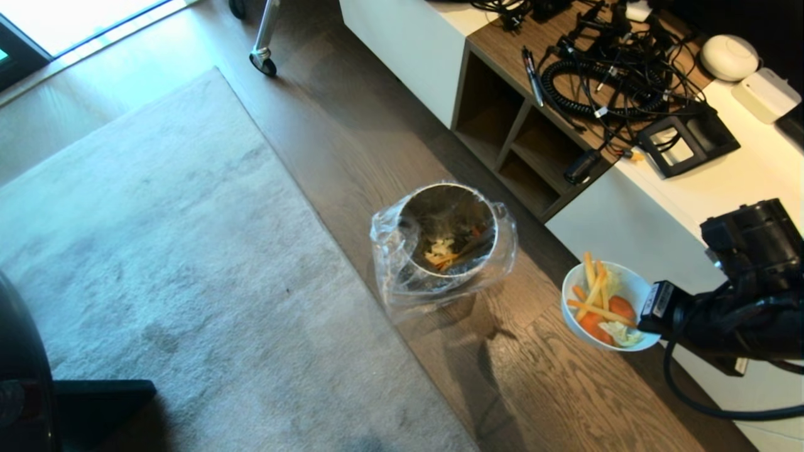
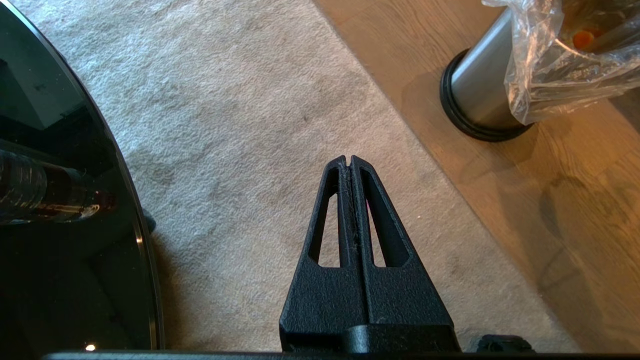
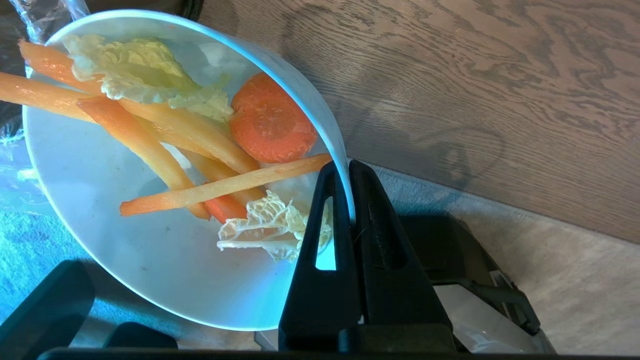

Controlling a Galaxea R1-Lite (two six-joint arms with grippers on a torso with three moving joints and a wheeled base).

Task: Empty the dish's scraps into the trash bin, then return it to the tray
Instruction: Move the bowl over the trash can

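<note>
Gripping the dish (image 1: 604, 306) by its rim, right gripper (image 1: 647, 314) at head view's right, scraps (image 1: 602, 307) inside, bin (image 1: 447, 231) well apart beyond the jaws, over wood floor (image 1: 352, 138). Pressed together and empty, left gripper (image 2: 349, 161) above rug (image 2: 240, 125), bin (image 2: 482, 95) ahead. Clamping dish (image 3: 150, 260) rim between both jaws, right gripper (image 3: 348, 167), scraps (image 3: 200, 150) just beside.

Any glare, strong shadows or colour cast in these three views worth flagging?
Head view: window glare burns out the top-left floor; the trash bin throws a long shadow toward the camera. Left wrist view: warm cast on the wood, reflections in the black table. Right wrist view: bluish tint on the dish, scraps sharp.
</note>
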